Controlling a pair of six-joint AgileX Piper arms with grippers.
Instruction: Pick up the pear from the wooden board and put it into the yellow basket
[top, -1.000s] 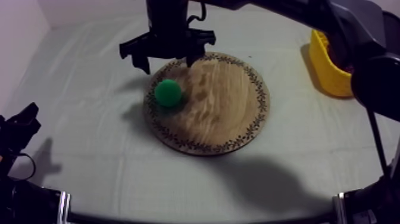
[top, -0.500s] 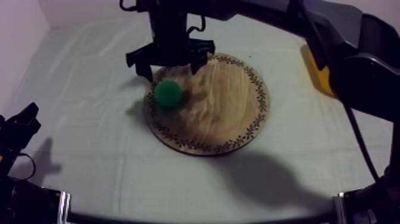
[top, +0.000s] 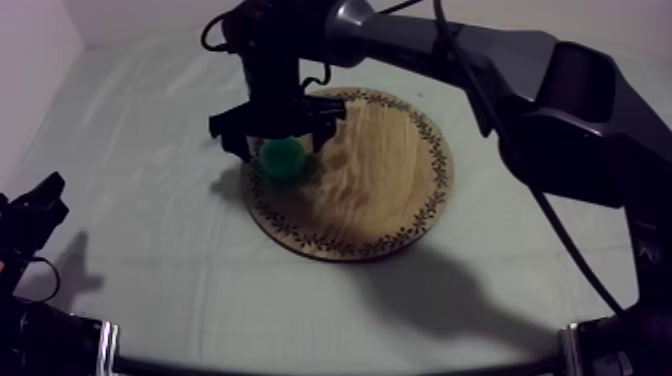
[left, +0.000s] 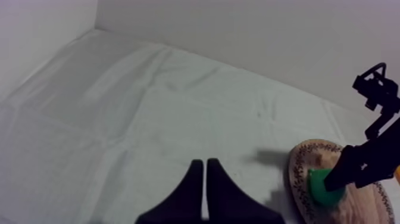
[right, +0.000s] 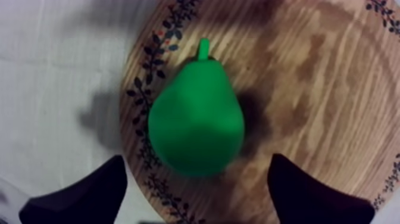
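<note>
My right gripper (top: 276, 146) hangs over the pear (right: 196, 122), its 2 fingers (right: 83, 193) spread wide, 1 on each side of the fruit and touching nothing. The pear rests on the board (top: 380, 190), just inside the patterned rim, on the side of the board nearest my left gripper (left: 204, 190). It seems to lie on its side, with the stem running along that rim. My left gripper sits well off the board, its fingers pressed together into a narrow wedge and holding nothing.

The step in hand, as I judge it, is the grasp. I should come straight down until my fingertips reach the widest part of the body, short of scraping the board. I should keep the pear centred between them, so both pads meet it together. If 1 finger touches first, the round body may roll off the rim onto the cloth. My finger on the rim side looks to be over the cloth beside the board, so I should watch that it does not catch the board's edge. Then I should close gently across the belly, not the tapering neck, and lift straight up before heading to the basket.

I can read no brand, label or writing; the board's rim carries leaf sprigs only.
</note>
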